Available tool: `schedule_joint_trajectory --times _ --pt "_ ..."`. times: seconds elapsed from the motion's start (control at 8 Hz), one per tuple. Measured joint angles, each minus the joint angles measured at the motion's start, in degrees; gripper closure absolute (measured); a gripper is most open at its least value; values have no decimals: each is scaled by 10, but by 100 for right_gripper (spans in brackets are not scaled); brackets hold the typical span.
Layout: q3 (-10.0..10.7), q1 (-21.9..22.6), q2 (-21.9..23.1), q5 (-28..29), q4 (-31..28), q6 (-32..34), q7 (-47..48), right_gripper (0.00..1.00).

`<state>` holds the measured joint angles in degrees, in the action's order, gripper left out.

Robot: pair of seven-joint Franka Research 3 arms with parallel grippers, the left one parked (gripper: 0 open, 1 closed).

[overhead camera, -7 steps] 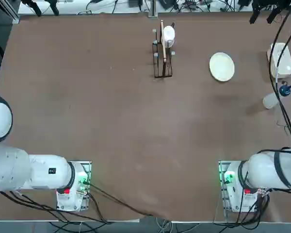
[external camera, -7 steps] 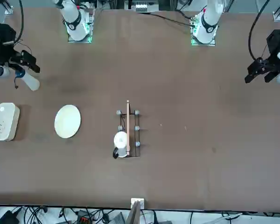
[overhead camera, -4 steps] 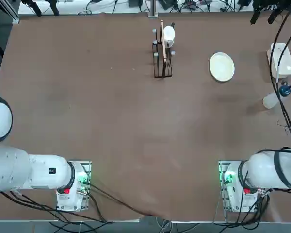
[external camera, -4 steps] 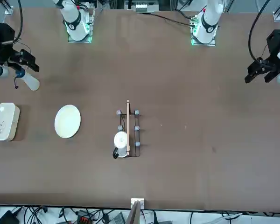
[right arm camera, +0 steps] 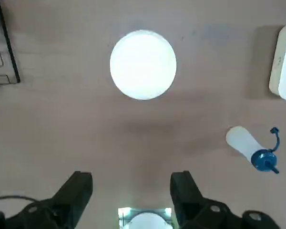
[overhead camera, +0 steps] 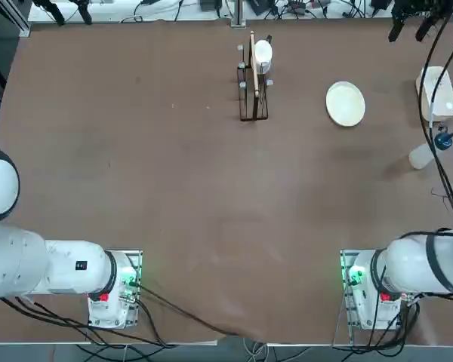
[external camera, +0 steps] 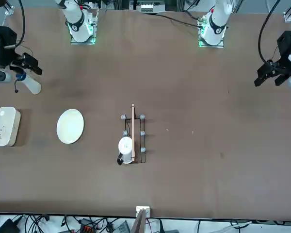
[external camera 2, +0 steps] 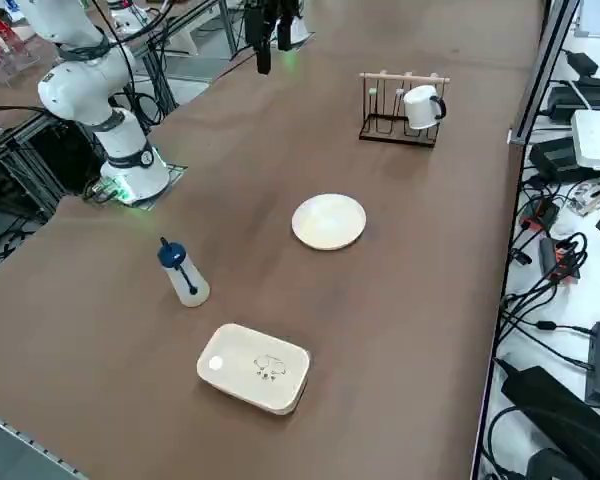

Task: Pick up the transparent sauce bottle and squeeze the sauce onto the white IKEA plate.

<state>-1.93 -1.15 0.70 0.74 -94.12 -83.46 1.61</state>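
The transparent sauce bottle point(external camera 2: 185, 280) stands on the table near the right edge. It has a whitish body and a dark blue cap, also visible in the wrist view point(right arm camera: 243, 142) and top view point(overhead camera: 423, 155). The white IKEA plate point(external camera 2: 329, 221) lies bare, a short way further out toward the table's middle point(overhead camera: 345, 103) point(right arm camera: 143, 64). My right gripper point(right arm camera: 132, 177) hangs high above the table, open and holding nothing. It is well clear of both bottle and plate, and it shows at the upper right of the top view point(overhead camera: 408, 29).
A white rounded-rectangular dish point(external camera 2: 255, 367) sits at the right edge just beyond the bottle point(overhead camera: 436, 92). A black wire rack point(overhead camera: 253, 87) holding a white mug point(overhead camera: 263, 53) stands at the far middle. My arm's cable hangs over the bottle area in the top view.
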Motion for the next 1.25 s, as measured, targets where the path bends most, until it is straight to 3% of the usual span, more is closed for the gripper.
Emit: schedule_joint_trajectory --times 0.5,0.88,1.25 --pt "5 -4 -10 -42 1 91 25 0" --pt "5 -4 -20 -113 0 104 184 0" --pt "4 -3 -73 -214 -18 96 330 0"
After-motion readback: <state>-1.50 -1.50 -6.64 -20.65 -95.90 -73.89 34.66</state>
